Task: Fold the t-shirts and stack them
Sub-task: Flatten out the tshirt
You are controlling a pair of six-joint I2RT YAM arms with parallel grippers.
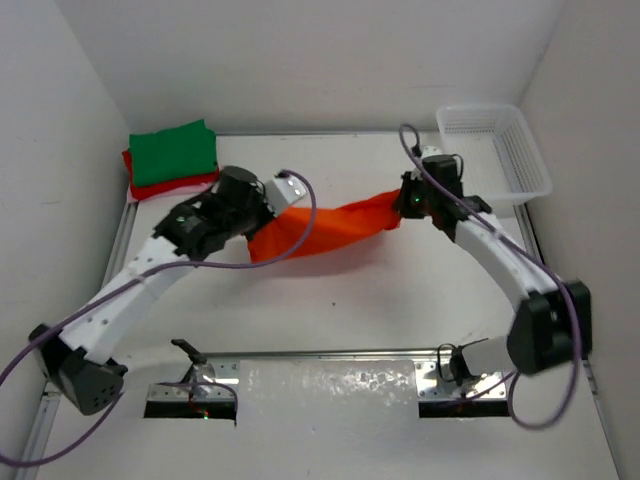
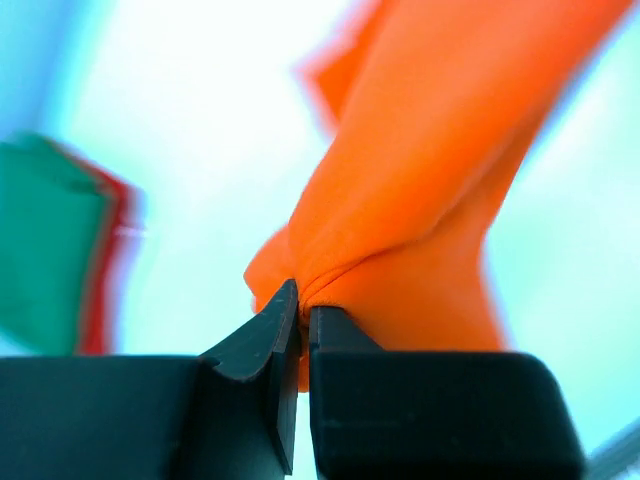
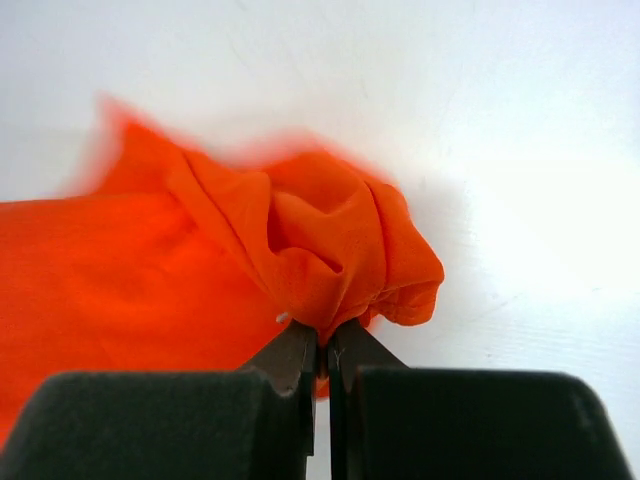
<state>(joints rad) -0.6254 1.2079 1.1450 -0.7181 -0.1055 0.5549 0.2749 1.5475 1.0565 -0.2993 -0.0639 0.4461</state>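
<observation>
Over the table (image 1: 400,300), the orange shirt (image 1: 330,225) spans between left gripper (image 2: 303,300) and right gripper (image 3: 322,335) — each clamped on an end. Green shirt (image 1: 172,150) lies folded on red shirt (image 1: 150,188), far left — orange unfolded.

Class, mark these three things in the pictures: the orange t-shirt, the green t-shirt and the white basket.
orange t-shirt (image 1: 330,225), top view, middle of the stretched cloth.
green t-shirt (image 1: 175,152), top view, centre of its folded top face.
white basket (image 1: 522,150), top view, its right mesh wall.

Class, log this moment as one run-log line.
left end effector: shut on orange t-shirt | right end effector: shut on it | green t-shirt: atop red t-shirt
</observation>
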